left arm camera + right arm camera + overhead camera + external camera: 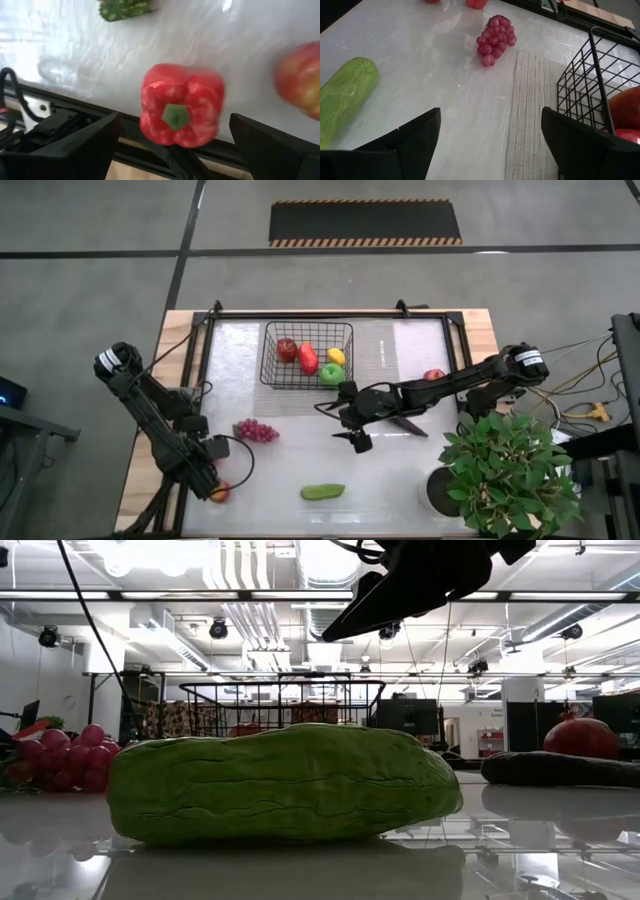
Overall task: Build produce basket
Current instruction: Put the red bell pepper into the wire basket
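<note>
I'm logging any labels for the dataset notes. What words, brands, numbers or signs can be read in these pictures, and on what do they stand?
None can be read.
Produce: the cucumber, grapes and red pepper bear no print.
The basket has no label.
White bands on the arms near the left shoulder and right shoulder: any marking is too small to read.

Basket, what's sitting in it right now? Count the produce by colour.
Red: 2, the red apple and the red pepper
Yellow: 1, the lemon
Green: 1, the green apple
Total: 4 in the basket
</note>
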Controlling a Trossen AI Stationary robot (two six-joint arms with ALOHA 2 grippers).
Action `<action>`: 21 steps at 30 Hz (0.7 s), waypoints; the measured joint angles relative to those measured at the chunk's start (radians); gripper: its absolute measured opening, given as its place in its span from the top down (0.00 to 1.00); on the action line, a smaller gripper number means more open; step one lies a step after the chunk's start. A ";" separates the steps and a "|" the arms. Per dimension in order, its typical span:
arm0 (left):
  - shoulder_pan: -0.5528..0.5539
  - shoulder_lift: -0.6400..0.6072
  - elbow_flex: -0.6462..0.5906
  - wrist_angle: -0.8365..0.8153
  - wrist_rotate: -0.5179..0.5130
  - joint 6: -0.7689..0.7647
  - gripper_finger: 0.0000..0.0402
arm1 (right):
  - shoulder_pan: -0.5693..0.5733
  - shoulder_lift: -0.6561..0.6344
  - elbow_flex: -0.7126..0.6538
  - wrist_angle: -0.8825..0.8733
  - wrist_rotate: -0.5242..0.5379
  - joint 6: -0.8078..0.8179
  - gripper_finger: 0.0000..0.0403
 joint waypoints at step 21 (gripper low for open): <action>0.000 -0.034 -0.139 0.181 0.005 -0.008 0.29 | 0.000 0.000 0.000 0.000 0.000 0.007 0.19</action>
